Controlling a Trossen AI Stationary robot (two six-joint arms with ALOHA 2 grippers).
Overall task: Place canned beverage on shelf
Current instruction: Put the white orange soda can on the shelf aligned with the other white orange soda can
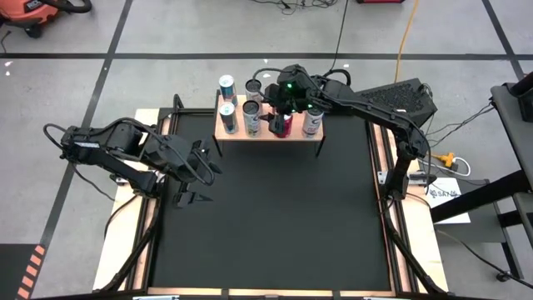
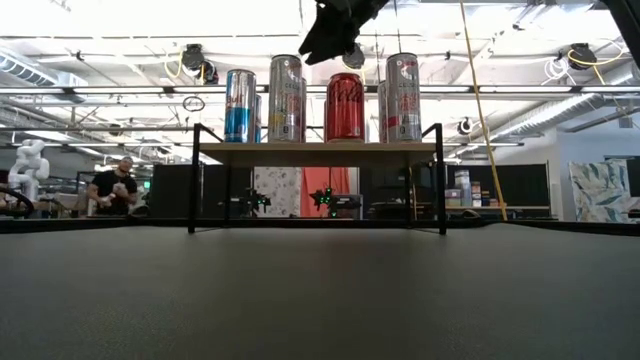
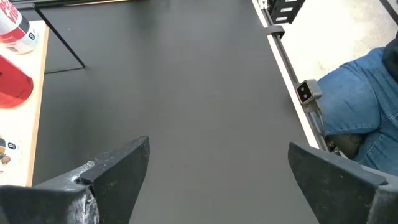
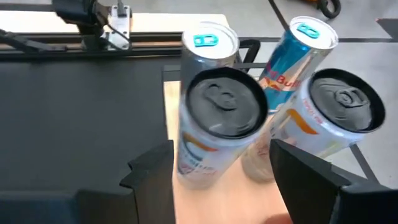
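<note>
I see the big black table (image 1: 266, 217) with its pale wood edge strips. The left arm waits high above the left side of the table. Its left claw (image 1: 193, 185) is spread wide and holds nothing; in the left wrist view only bare black mat lies between its two dark fingers (image 3: 118, 171).

At the far edge of the table stands the small light-wood shelf on thin black metal legs (image 2: 320, 153). The right arm reaches in from the right side, and the right claw (image 1: 277, 123) hangs over the shelf, pointing down. In the low view it hangs just above the tops of the cans, between the second silver can and the red one. Its fingers are part way apart. In the right wrist view a tall silver can with a dark lid (image 4: 214, 124) shows between the fingers, but I cannot tell if they touch it, so I cannot tell if it is held.

The cans stand upright in a row on the shelf. From the low view I see a tall blue and silver can (image 2: 239, 105) at the left end, then a tall silver can (image 2: 286, 98), then a red can (image 2: 345, 107), then a silver can with red print (image 2: 402, 97) at the right end. More cans stand behind the front ones, near the back edge of the shelf.

Far off in the room, a person in a dark shirt (image 2: 113, 187) stands at the left.
</note>
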